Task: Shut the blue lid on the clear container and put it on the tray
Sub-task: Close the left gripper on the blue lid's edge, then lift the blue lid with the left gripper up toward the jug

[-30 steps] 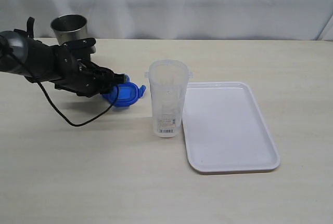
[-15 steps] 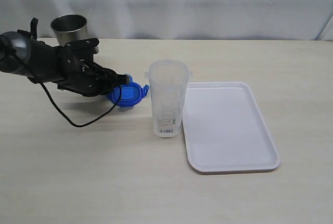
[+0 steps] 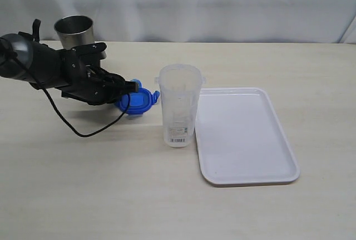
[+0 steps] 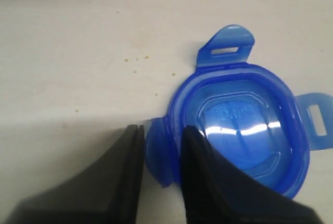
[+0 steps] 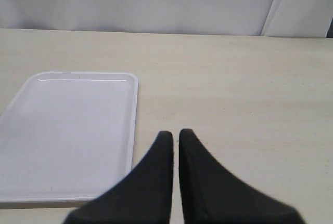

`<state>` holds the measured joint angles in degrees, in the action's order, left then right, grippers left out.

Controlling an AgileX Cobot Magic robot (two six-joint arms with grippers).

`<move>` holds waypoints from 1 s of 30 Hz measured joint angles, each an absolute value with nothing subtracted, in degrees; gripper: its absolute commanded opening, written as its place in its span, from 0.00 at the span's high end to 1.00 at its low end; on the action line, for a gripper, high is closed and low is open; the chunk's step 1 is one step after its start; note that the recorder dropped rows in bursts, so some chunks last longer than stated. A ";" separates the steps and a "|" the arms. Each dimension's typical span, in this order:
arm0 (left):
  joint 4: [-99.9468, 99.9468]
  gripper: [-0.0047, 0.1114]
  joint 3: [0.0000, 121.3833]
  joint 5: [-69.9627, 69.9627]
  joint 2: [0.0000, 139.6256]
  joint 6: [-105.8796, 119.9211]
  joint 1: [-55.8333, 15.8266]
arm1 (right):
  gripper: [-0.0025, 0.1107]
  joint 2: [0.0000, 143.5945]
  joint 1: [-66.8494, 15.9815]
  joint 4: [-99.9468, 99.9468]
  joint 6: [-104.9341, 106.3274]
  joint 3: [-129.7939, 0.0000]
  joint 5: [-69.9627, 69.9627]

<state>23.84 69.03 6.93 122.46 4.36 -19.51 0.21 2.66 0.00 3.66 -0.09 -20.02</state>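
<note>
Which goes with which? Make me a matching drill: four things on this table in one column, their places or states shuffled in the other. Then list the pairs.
Things:
1. blue lid
2. clear container
3. tray
4. metal cup

Places or states:
A. white, lying flat beside the clear container
B. standing behind the left arm
C. edge pinched in the left claw
D. upright, open-topped

Pairs: 1-C, 2-D, 3-A, 4-B

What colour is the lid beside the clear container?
The lid is bright blue, best seen in the left wrist view.
</note>
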 measured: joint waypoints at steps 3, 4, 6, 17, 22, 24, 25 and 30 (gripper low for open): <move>24.00 0.75 69.03 6.93 122.50 4.36 -19.51 | 0.94 0.21 2.66 0.00 3.66 -0.09 -20.02; 24.10 0.75 69.03 6.93 122.75 4.36 -19.51 | 0.94 0.21 2.66 0.00 3.66 -0.09 -20.02; 24.24 0.75 69.13 6.79 123.05 4.36 -19.51 | 0.94 0.21 2.66 0.00 3.66 -0.09 -20.02; 23.87 0.96 69.59 4.90 123.82 4.36 -19.51 | 0.94 0.21 2.66 0.00 3.66 -0.09 -20.02; 22.98 0.96 69.68 5.24 123.82 5.32 -19.51 | 0.94 0.21 2.66 0.00 3.66 -0.09 -20.02; 22.34 0.96 69.68 5.66 123.69 5.60 -19.51 | 0.94 0.21 2.66 0.00 3.66 -0.09 -20.02; 21.70 0.96 69.68 6.11 123.57 5.68 -19.51 | 0.94 0.21 2.66 0.00 3.66 -0.09 -20.02; 17.67 0.96 69.68 10.96 121.37 5.83 -19.51 | 0.94 0.21 2.66 0.00 3.66 -0.09 -20.02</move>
<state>17.67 69.68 10.96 121.37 5.83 -19.51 0.21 2.66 0.00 3.66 -0.09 -20.02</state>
